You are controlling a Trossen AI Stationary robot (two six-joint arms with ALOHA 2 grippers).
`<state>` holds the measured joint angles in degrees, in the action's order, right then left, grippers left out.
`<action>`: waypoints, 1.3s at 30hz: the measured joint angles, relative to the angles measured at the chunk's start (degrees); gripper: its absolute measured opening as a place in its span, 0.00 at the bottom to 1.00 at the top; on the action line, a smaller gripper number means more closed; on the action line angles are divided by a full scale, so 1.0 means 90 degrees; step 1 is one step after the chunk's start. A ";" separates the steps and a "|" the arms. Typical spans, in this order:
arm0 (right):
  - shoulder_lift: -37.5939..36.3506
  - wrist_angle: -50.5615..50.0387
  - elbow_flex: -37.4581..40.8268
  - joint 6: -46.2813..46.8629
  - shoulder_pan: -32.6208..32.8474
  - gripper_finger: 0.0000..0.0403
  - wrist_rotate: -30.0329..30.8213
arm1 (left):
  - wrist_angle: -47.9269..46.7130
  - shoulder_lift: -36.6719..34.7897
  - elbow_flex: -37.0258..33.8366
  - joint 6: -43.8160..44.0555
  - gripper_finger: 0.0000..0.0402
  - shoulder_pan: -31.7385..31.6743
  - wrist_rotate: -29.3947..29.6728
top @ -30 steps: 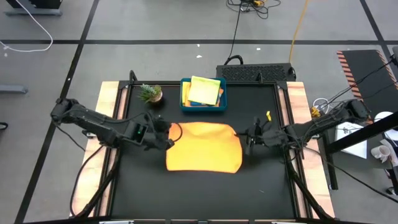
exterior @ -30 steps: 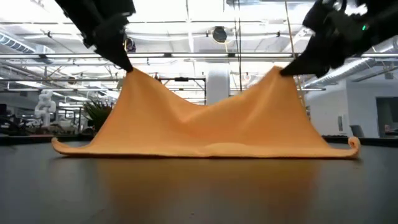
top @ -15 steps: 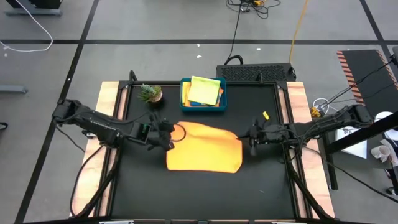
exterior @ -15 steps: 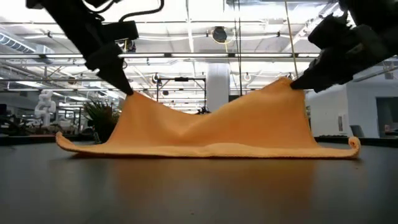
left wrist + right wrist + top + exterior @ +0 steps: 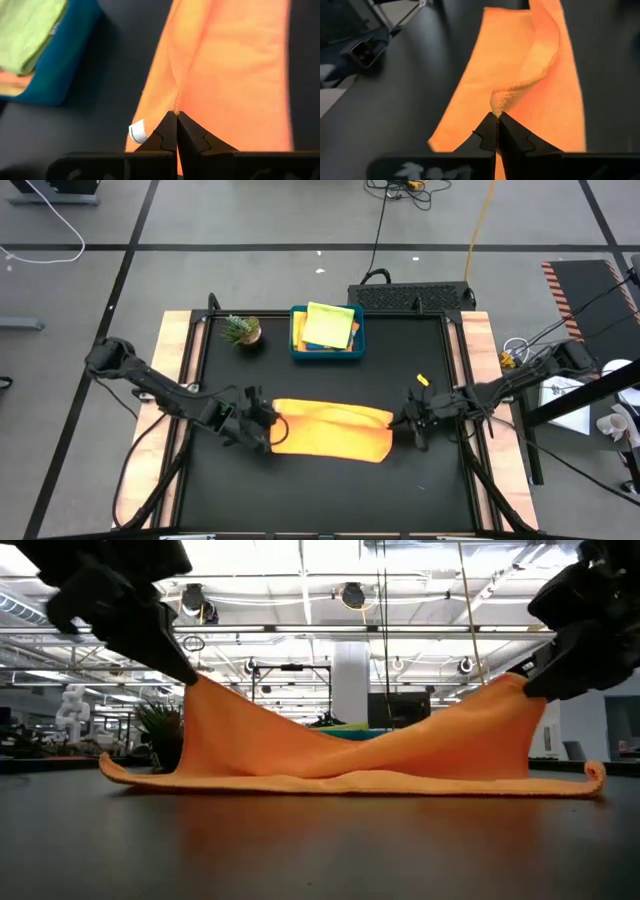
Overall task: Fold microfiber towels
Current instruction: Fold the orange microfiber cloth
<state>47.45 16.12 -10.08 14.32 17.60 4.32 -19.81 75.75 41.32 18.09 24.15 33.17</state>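
We had drawn the orange towel (image 5: 330, 430) lower in the frame, the left gripper (image 5: 268, 430) and right gripper (image 5: 405, 423) each pinched tight on a corner, half-folding it

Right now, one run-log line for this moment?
left gripper: shut on orange towel | right gripper: shut on orange towel | fold: incomplete

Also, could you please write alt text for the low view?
Two dark end effectors, left and right, each pinch a raised corner of an orange microfiber towel; it sags between them, its lower edge lying on the dark table.
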 joint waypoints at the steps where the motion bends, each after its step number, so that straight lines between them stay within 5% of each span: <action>1: 0.0019 0.0000 0.0004 0.0001 0.0089 0.00 0.0000 | 0.0000 0.0000 0.0000 0.0000 0.00 0.0090 0.0000; 16: -0.0104 0.0590 0.0009 -0.0031 0.0914 0.00 -0.0012 | 0.0038 0.0197 -0.0007 0.0245 0.00 0.0818 0.0298; 28: 0.0557 0.0314 0.0007 0.0364 0.1363 0.01 -0.0017 | 0.0023 0.1048 -0.0002 0.0581 0.00 0.0786 -0.0277; 39: 0.1175 0.0679 0.0007 0.0841 0.1650 0.13 -0.0510 | 0.0088 0.1351 -0.0002 0.0886 0.09 0.0553 -0.1134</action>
<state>58.02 22.23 -10.02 21.89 32.45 -0.27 -19.02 87.90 41.30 26.06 29.13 22.96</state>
